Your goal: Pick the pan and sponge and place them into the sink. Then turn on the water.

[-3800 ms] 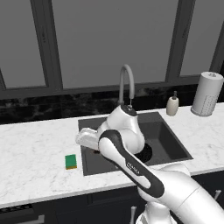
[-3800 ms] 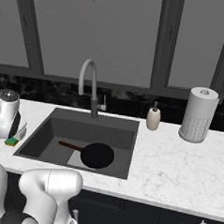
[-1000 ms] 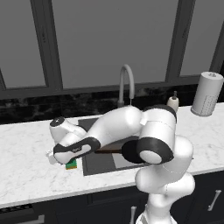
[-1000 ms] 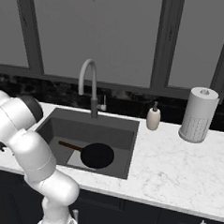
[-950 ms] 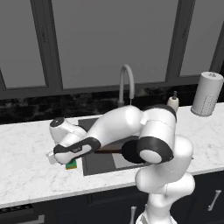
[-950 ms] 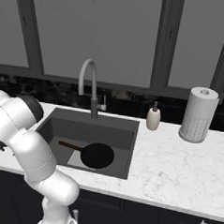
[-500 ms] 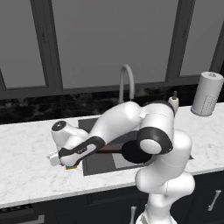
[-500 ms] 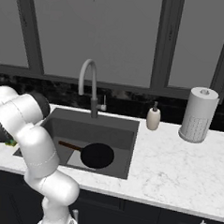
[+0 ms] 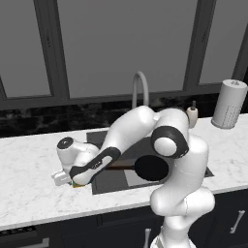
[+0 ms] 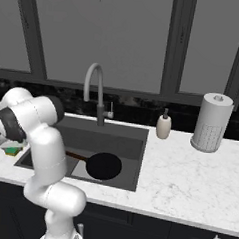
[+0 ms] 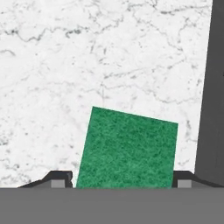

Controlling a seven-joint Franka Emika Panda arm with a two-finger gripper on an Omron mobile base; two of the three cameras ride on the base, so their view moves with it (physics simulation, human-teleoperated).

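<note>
The sponge (image 11: 129, 148) lies green side up on the white marble counter, just left of the sink (image 9: 109, 180). My gripper (image 11: 122, 179) is down over it with one fingertip on each side, the jaws open and close to its edges. From the left base view the gripper (image 9: 72, 182) sits low on the counter and covers most of the sponge (image 9: 77, 184). From the right the sponge (image 10: 12, 150) shows beside the basin's left rim. The black pan (image 9: 151, 167) lies flat inside the sink (image 10: 135, 145), its handle pointing left. No water runs from the faucet (image 9: 140, 89).
A soap bottle (image 10: 163, 126) stands behind the sink's right corner. A paper towel roll (image 10: 211, 122) stands further right. The sink's dark edge (image 11: 213, 87) runs close beside the sponge. Dark windows line the wall behind the counter.
The arm has dropped lower, bringing the hand down onto the counter around the sponge. The pan has stayed still in the sink.
</note>
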